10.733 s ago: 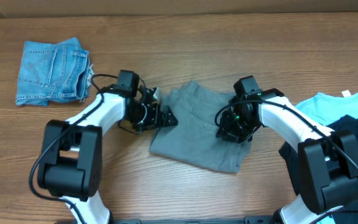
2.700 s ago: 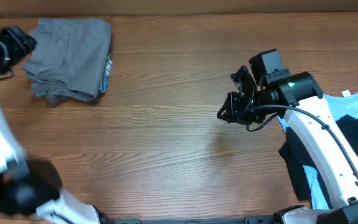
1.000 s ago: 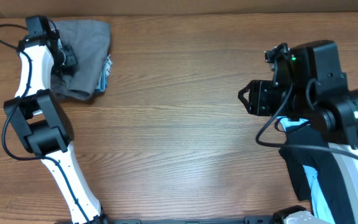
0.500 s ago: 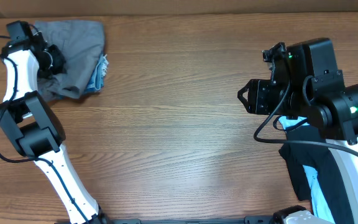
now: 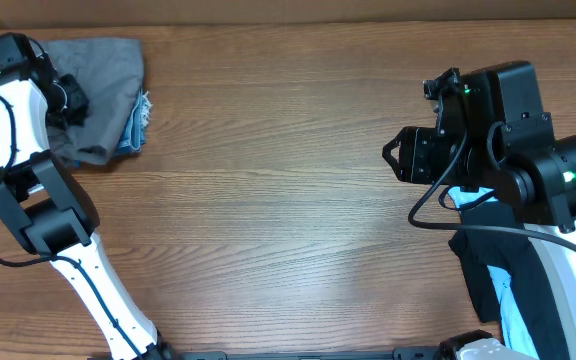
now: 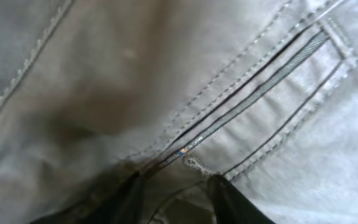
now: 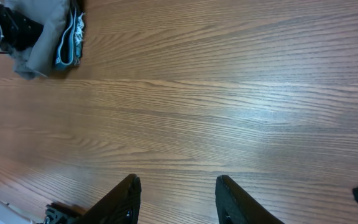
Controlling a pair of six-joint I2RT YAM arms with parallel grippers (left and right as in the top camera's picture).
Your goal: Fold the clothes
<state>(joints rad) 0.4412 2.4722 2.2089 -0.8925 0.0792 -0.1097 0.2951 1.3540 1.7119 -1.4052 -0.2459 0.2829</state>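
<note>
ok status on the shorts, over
Left gripper open, low over the grey shorts. Right gripper open, empty, above bare table. Shorts folded, stacked on the denim pair, far left corner. Nothing in the way.

Wood-grain bench (image 5: 268, 200) is seen across whole view. Frayed blue denim (image 5: 136, 122) is shown at top-left. Black garment (image 5: 473, 265) & light-blue T-shirt (image 5: 506, 305) are seen touching, btm-right edge.

Place: a robotics lab bench.
Surface: a wood-grain table (image 5: 288, 200) fills the view.
Machinery: a white-and-black robot arm (image 5: 13, 120) at the left, another at the right, trailing black cables (image 5: 426, 212).
Props: grey shorts (image 5: 108, 60) far left; black and blue clothing (image 5: 483, 270) near right.
</note>
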